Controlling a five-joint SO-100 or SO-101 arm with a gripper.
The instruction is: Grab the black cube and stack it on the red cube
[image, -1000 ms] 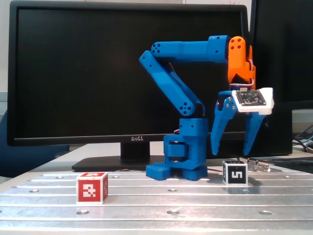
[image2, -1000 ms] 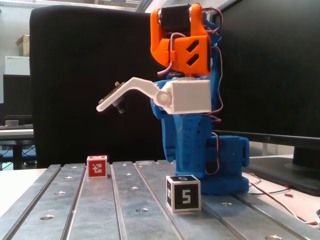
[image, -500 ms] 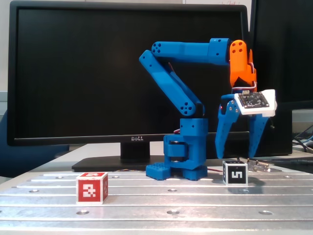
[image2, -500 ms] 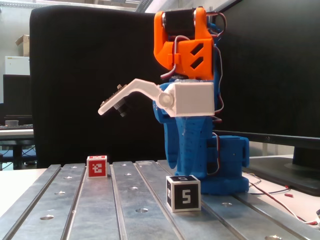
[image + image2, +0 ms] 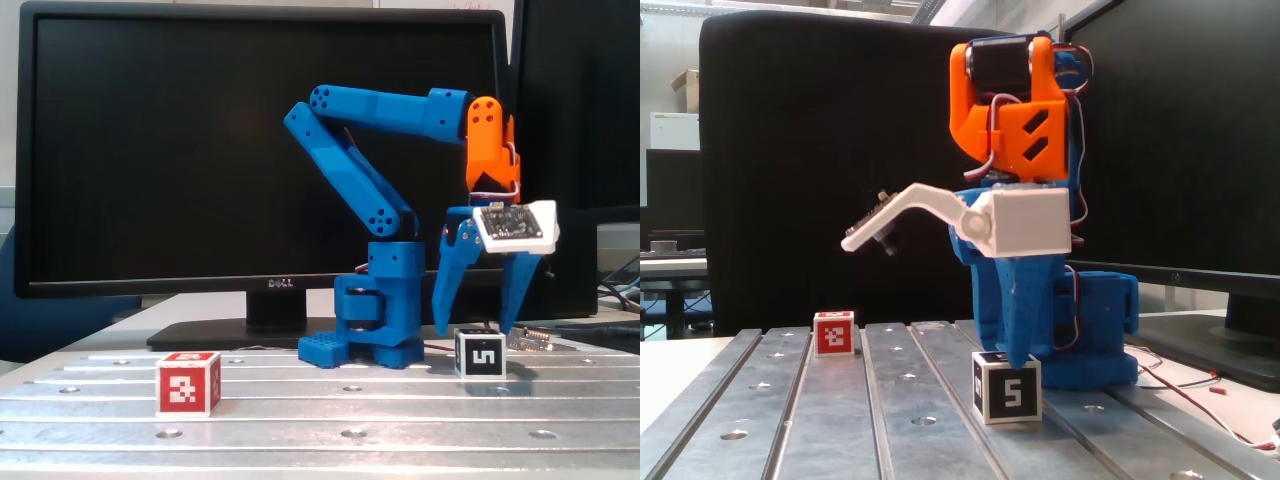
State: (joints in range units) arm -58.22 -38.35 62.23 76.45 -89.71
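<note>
I am seeing the gripper (image 5: 474, 331) hanging over the black cube (image 5: 480, 353) with its jaws spread wide, the two blue fingertips (image 5: 439, 327) flanking the cube's top corners and not touching it in a fixed view. In another fixed view, one fingertip (image 5: 1015, 360) is overlapping the black cube (image 5: 1007, 388) at its top face; I cannot tell whether contact is occurring there. The black cube is sitting on the slotted metal table (image 5: 350, 410), near the arm's base. The red cube (image 5: 188, 383) is resting well apart, to the left in that view.
</note>
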